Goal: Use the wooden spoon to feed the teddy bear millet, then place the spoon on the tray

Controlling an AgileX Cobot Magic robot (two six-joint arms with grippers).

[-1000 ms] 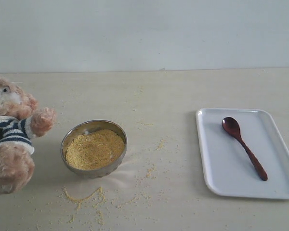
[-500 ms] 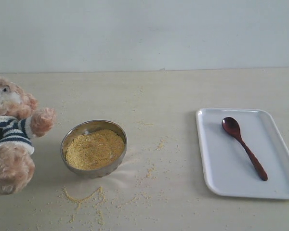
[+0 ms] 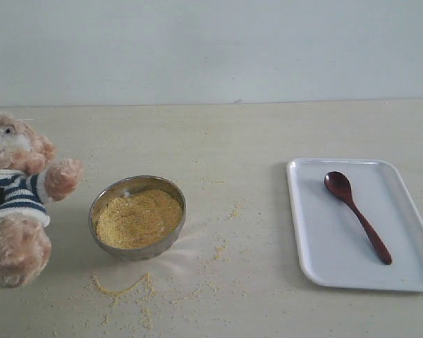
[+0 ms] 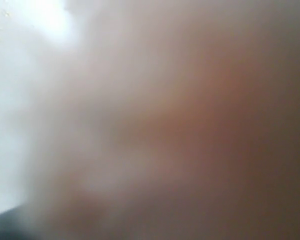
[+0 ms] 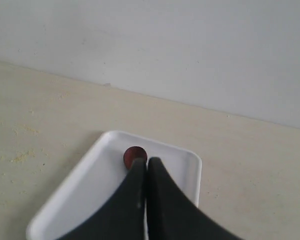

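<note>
The teddy bear [image 3: 17, 204] is held up by the left claw at the far left of the table [image 3: 254, 141], just beside a steel bowl [image 3: 137, 184] holding the millet [image 3: 138, 218], with stray grains lying around it. The wooden spoon [image 3: 360, 220] is lying on the tray [image 3: 324, 239] at the right. The right claw [image 5: 146, 161] is pointing toward the tray, fingers pressed together and holding nothing. The left claw is gripping the teddy bear, so its camera is showing only a brownish blur.

A round, shiny steel bowl [image 3: 129, 186] stands upright on a pale beige table [image 3: 268, 130], toward the left side as I look at it. Behind the table's far edge rises a plain off-white wall [image 3: 211, 49]
</note>
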